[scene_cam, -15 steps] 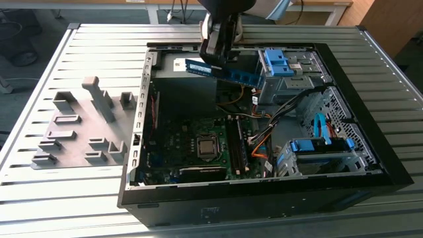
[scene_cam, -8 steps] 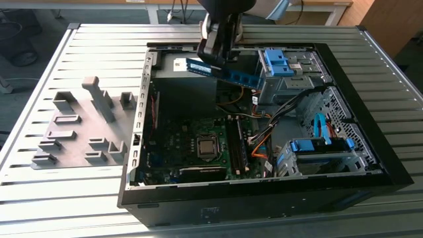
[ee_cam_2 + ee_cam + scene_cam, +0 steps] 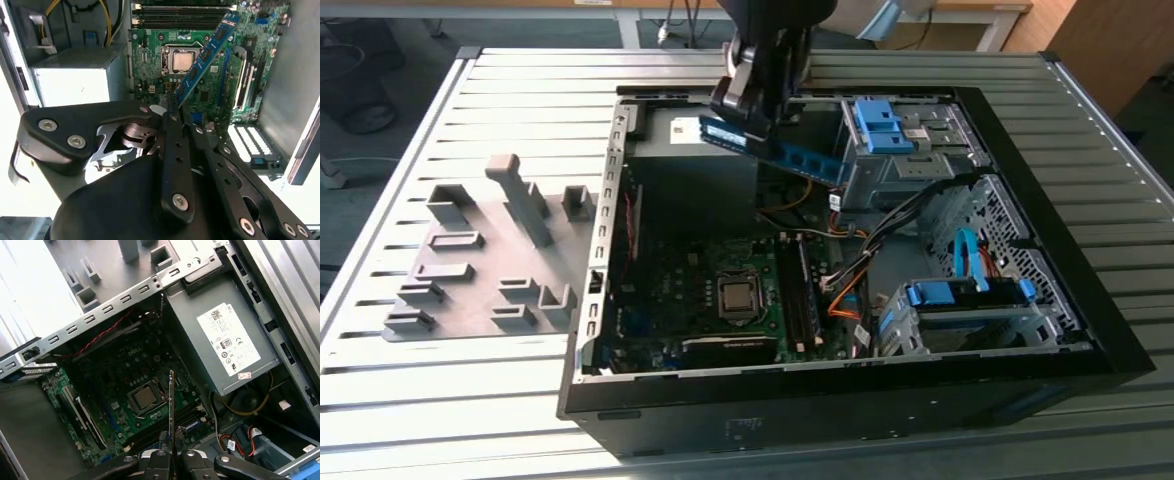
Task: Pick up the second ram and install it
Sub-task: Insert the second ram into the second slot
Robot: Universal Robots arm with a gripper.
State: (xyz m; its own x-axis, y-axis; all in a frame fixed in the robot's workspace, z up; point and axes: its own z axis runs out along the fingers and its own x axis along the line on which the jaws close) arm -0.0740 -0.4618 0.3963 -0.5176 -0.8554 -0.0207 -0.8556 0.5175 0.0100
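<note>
The second ram (image 3: pixel 787 155), a long blue-teal stick with small dark chips, hangs tilted above the rear part of the open computer case (image 3: pixel 627 200). My gripper (image 3: pixel 744 122) is shut on it near its middle. In the second wrist view the stick (image 3: pixel 207 52) slants out from the fingertips (image 3: pixel 171 107) over the motherboard (image 3: pixel 155 55). In the first wrist view it shows edge-on (image 3: pixel 171 405) above the processor socket (image 3: pixel 144 397). The memory slots (image 3: pixel 801 290) lie beside the processor, well below the stick.
A grey fixture plate with blocks (image 3: pixel 480 260) lies on the slatted table at the exterior view's left. Inside the case are the power supply (image 3: pixel 225 340), blue drive cages (image 3: pixel 967 300), and loose cables (image 3: pixel 854 270). The case walls stand around the board.
</note>
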